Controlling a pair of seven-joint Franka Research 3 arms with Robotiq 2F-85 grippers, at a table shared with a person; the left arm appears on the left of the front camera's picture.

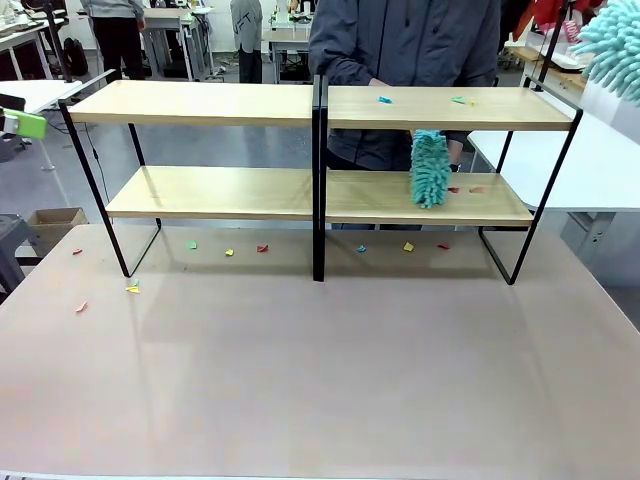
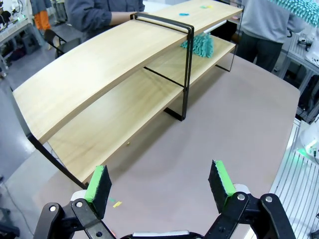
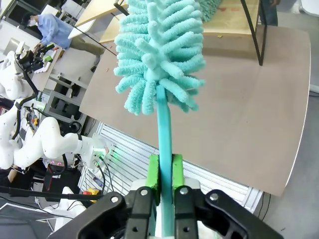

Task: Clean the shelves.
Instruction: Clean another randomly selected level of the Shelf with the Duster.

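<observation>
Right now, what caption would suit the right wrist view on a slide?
Right gripper shut on a turquoise microfibre duster, held above the greyish-brown tabletop.

Two teal dusters (image 1: 431, 168), one set of shelves (image 1: 200, 103) with two tiers — and ten paper scraps (image 1: 229, 252) on the tabletop (image 1: 320, 380).

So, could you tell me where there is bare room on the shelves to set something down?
Both boards of the shelves left of the central upright are bare. Right of it, paper scraps dot the top board, and a teal duster and red scraps crowd the lower one. The near tabletop is bare too.
</observation>
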